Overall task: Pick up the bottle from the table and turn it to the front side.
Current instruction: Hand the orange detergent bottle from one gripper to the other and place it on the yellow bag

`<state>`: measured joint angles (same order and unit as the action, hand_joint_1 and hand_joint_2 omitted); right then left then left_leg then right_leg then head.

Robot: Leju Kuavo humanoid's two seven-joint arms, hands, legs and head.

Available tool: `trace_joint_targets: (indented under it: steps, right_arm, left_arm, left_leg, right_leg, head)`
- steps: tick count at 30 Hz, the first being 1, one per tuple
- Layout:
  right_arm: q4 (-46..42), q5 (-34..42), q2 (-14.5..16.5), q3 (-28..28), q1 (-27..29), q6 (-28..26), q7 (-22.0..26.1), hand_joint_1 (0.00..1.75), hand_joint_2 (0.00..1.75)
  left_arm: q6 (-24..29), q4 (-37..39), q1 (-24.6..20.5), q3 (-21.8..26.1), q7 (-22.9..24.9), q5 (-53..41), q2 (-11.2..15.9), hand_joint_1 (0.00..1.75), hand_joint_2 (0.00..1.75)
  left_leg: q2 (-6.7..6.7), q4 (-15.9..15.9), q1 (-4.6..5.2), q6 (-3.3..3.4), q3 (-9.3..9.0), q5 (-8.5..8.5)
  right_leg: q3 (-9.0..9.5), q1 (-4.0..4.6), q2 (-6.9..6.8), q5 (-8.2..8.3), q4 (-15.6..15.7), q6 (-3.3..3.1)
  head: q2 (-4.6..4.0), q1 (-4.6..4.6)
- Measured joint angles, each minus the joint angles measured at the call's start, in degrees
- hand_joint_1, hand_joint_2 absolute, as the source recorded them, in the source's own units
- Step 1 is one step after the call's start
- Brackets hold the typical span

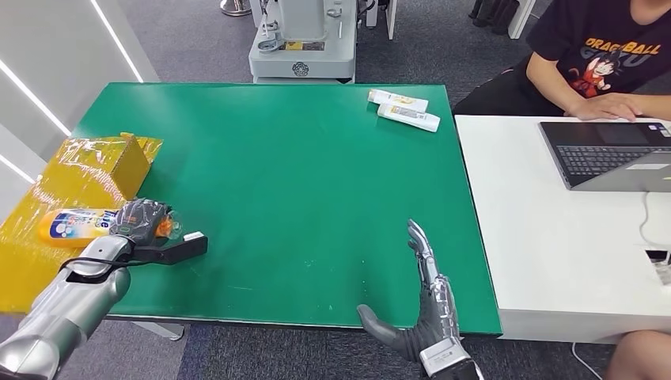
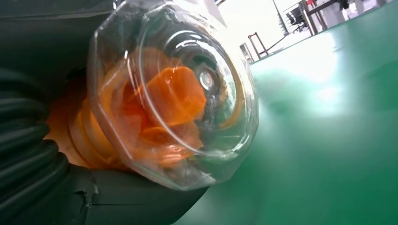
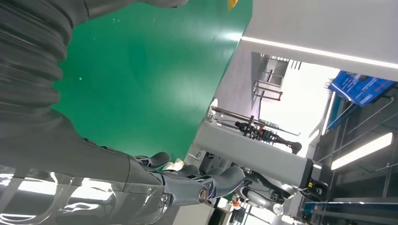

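Two hands of mine are over the green desk [image 1: 316,198]. My left hand [image 1: 141,222] is wrapped around the neck end of the bottle [image 1: 75,225], a yellow-orange one with a blue and white label, lying on its side at the left edge of the desk, its body over the yellow wrapped sheet [image 1: 32,253]. From my left wrist, its clear cap [image 2: 173,93] with the orange top inside sticks out past my hand. A yellow box [image 1: 126,162] sits just beyond the bottle. My right hand [image 1: 427,305] holds nothing, fingers straight and together, thumb out to the side, at the near edge of the desk. Two white tubes [image 1: 403,111] lie side by side at the far right corner. A person [image 1: 601,63] sits at a white desk [image 1: 538,237] with a laptop [image 1: 609,154].
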<state>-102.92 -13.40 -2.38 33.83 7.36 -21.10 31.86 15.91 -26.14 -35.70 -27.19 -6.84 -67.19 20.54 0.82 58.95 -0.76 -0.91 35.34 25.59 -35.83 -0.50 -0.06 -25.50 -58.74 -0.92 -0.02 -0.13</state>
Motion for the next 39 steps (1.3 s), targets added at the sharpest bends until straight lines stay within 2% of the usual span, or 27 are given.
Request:
trace_joint_targets:
  steps: [26, 27, 30, 31, 39]
  right_arm:
    - [1.0, 2.5, -0.3, 0.2, -0.6, 0.2, 0.5, 0.00, 1.75]
    - [1.2, 2.7, -0.4, 0.2, -0.7, 0.2, 0.7, 0.00, 1.75]
    - [1.9, 3.3, -0.7, 0.5, -1.2, 0.1, 1.1, 0.00, 1.75]
    - [2.0, 3.4, -0.8, 0.6, -1.3, 0.0, 1.2, 0.00, 1.75]
    - [3.3, 3.9, -1.2, 0.9, -1.8, -0.1, 1.5, 0.00, 1.75]
  left_arm:
    - [0.6, 0.4, 2.1, 2.9, 0.4, -0.6, 1.4, 1.75, 1.75]
    - [0.8, 0.4, 2.4, 3.0, 0.5, -0.7, 1.4, 1.59, 1.75]
    - [1.2, 0.4, 3.0, 3.5, 0.8, -1.2, 1.3, 0.28, 1.75]
    - [1.3, 0.4, 3.1, 3.7, 0.9, -1.5, 1.3, 0.00, 1.75]
    - [3.4, 0.4, 3.6, 5.3, 1.1, -2.5, 0.9, 0.00, 1.75]
  left_leg:
    - [-0.04, 0.0, -0.02, -0.01, 0.00, 0.00]
    - [-0.04, 0.0, -0.02, -0.01, 0.01, 0.00]
    - [-0.04, 0.0, -0.02, -0.01, 0.00, 0.00]
    - [-0.04, 0.0, -0.02, -0.01, 0.00, 0.00]
    - [-0.04, 0.0, -0.02, -0.01, -0.01, 0.01]
  right_leg:
    - [0.00, 0.01, -0.02, -0.03, 0.0, 0.01]
    - [0.00, 0.01, -0.03, -0.03, 0.0, 0.01]
    - [0.00, 0.01, -0.03, -0.03, 0.0, 0.00]
    - [0.00, 0.01, -0.02, -0.04, 0.0, 0.00]
    - [0.01, 0.01, -0.03, -0.04, 0.0, -0.01]
  head:
    - [0.00, 0.00]
    - [0.00, 0.00]
    - [0.00, 0.00]
    - [0.00, 0.00]
    - [0.00, 0.00]
